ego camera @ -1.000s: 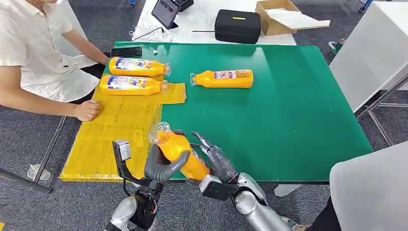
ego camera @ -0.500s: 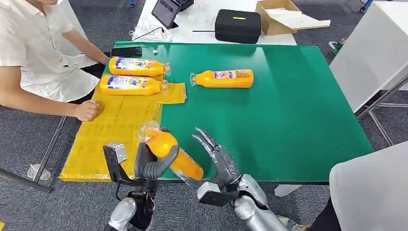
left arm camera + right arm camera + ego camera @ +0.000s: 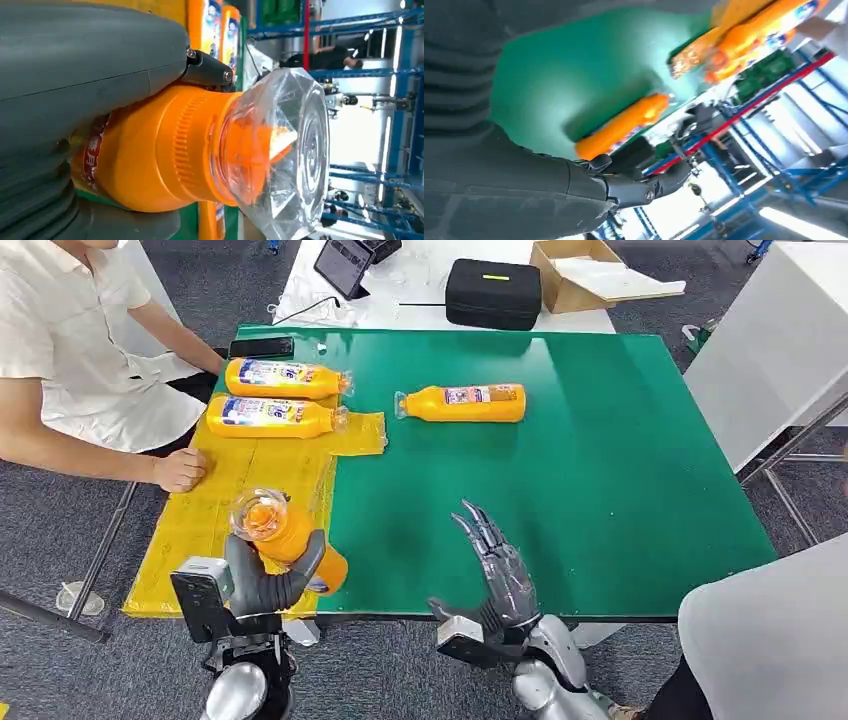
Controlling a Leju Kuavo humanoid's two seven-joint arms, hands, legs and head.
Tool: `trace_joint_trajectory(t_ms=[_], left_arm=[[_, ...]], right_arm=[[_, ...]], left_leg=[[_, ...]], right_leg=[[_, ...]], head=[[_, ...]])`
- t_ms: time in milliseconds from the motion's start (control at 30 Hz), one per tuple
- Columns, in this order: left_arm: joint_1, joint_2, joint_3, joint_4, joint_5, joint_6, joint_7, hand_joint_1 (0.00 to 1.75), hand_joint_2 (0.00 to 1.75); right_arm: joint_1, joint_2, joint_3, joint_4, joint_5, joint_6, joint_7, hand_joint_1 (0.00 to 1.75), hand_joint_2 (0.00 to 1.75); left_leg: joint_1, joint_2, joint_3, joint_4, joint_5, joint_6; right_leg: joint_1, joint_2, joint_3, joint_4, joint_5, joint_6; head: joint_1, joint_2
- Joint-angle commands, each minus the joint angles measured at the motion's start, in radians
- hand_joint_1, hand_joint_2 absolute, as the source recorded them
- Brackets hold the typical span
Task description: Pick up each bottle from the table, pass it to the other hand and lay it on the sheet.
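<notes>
Fingers of your left hand [image 3: 262,585] wrap round an orange bottle [image 3: 288,538], thumb across its body, holding it tilted above the near edge of the yellow sheet [image 3: 240,505] with its clear faceted cap [image 3: 256,513] pointing up and away from you; in the left wrist view the same bottle [image 3: 160,150] sits against the grey thumb, and the transparent cap [image 3: 285,155] stands out beyond the hand [image 3: 75,75]. To the far left you have a person in a white shirt [image 3: 70,340] seated beside the table, one fist [image 3: 182,469] resting at the sheet's edge. At the far end of the sheet lie two more orange bottles on their sides, one [image 3: 285,379] just behind the other [image 3: 270,416], caps toward the right. Further right, a fourth orange bottle [image 3: 465,403] lies on the bare green table [image 3: 600,470], well apart from both hands, cap pointing left. Your right hand [image 3: 497,575] is raised over the table's near edge, fingers straight and spread, holding nothing; the right wrist view shows its dark fingers [image 3: 644,187] extended above the green surface. Behind the green table, on a white one, you see a black case [image 3: 493,293] and an open cardboard box [image 3: 585,275].
</notes>
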Motion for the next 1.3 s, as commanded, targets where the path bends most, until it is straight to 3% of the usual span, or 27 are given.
trace_joint_trajectory(t_ms=[33, 100, 167, 267, 433, 533, 667, 833, 867, 1067, 1167, 1300], left_arm=[[-0.027, 0.048, 0.016, 0.038, -0.239, 0.096, -0.001, 1.75, 1.75], [-0.081, 0.063, 0.001, 0.129, -0.554, 0.246, 0.059, 1.75, 1.75], [-0.135, 0.062, 0.040, 0.241, -0.880, 0.256, 0.155, 1.75, 1.75], [-0.256, 0.078, -0.025, 0.445, -0.967, 0.198, 0.235, 1.75, 1.75], [-0.406, 0.028, -0.089, 0.695, -1.075, 0.158, 0.318, 1.75, 1.75], [-0.410, 0.026, -0.089, 0.698, -1.076, 0.157, 0.319, 1.75, 1.75], [-0.474, 0.002, -0.132, 0.821, -1.078, 0.053, 0.310, 1.75, 1.75], [-0.503, -0.009, -0.144, 0.881, -1.061, 0.005, 0.290, 1.75, 1.75], [-0.520, -0.011, -0.154, 0.918, -1.053, -0.030, 0.278, 1.75, 1.75], [-0.575, -0.014, -0.172, 1.020, -1.006, -0.196, 0.264, 1.75, 1.75], [-0.593, -0.012, -0.158, 1.068, -0.946, -0.363, 0.272, 1.75, 1.75], [-0.588, -0.006, -0.123, 1.090, -0.889, -0.388, 0.277, 1.50, 1.75]], right_arm=[[0.027, -0.023, -0.108, -0.025, 0.007, 0.059, -0.033, 0.00, 0.00], [-0.023, -0.005, -0.091, 0.022, 0.003, 0.095, -0.054, 0.00, 0.00], [-0.074, 0.016, -0.078, 0.078, -0.010, 0.118, -0.070, 0.00, 0.00], [-0.120, 0.034, -0.068, 0.134, -0.026, 0.139, -0.086, 0.00, 0.00], [-0.172, 0.059, -0.054, 0.196, -0.038, 0.163, -0.106, 0.00, 0.00], [-0.174, 0.062, -0.053, 0.198, -0.038, 0.164, -0.105, 0.00, 0.00], [-0.199, 0.075, -0.047, 0.240, -0.048, 0.170, -0.123, 0.00, 0.00], [-0.214, 0.084, -0.045, 0.265, -0.055, 0.168, -0.137, 0.00, 0.00], [-0.223, 0.091, -0.041, 0.278, -0.059, 0.169, -0.144, 0.00, 1.75], [-0.253, 0.112, -0.023, 0.332, -0.078, 0.168, -0.168, 0.00, 1.75], [-0.266, 0.121, -0.009, 0.365, -0.097, 0.165, -0.179, 0.00, 1.75], [-0.271, 0.126, 0.009, 0.385, -0.115, 0.153, -0.181, 0.00, 1.75]], left_leg=[[-0.001, -0.001, 0.002, -0.001, 0.000, 0.000], [-0.001, 0.001, 0.002, -0.001, 0.000, 0.000], [-0.001, 0.002, 0.003, -0.001, 0.000, 0.000], [-0.001, 0.003, 0.005, -0.003, 0.002, 0.000], [0.000, 0.000, 0.002, -0.001, 0.005, -0.001], [0.000, 0.000, 0.002, -0.001, 0.005, 0.000], [0.000, 0.001, 0.006, -0.002, 0.003, 0.001], [0.000, 0.001, 0.000, 0.000, 0.005, 0.000], [0.000, 0.002, 0.002, 0.000, 0.004, 0.000], [0.000, 0.002, 0.001, 0.000, 0.004, 0.000], [0.000, 0.002, 0.000, 0.000, 0.005, 0.000], [0.000, 0.005, 0.003, -0.002, 0.004, 0.000]], right_leg=[[0.000, -0.001, 0.002, 0.000, -0.001, -0.001], [0.000, 0.000, 0.002, 0.000, 0.000, -0.001], [0.000, 0.001, 0.002, -0.001, 0.001, -0.001], [0.000, 0.001, 0.004, -0.002, 0.001, -0.002], [0.000, -0.001, 0.002, -0.001, 0.002, -0.001], [0.000, -0.001, 0.002, 0.000, 0.003, 0.000], [0.000, -0.001, 0.006, -0.001, 0.001, -0.001], [0.000, 0.000, 0.001, 0.000, 0.003, 0.001], [0.000, 0.000, 0.002, 0.000, 0.002, 0.000], [0.000, 0.001, 0.001, 0.000, 0.003, 0.000], [0.001, 0.001, 0.000, 0.000, 0.003, 0.001], [0.000, 0.003, 0.003, -0.001, 0.003, 0.000]], head=[[0.000, 0.000], [0.000, 0.000], [0.000, 0.000], [-0.001, 0.000], [0.000, 0.000], [0.000, 0.000], [0.000, 0.000], [0.000, 0.000], [0.000, 0.000], [0.000, 0.000], [0.000, 0.000], [0.000, 0.000]])
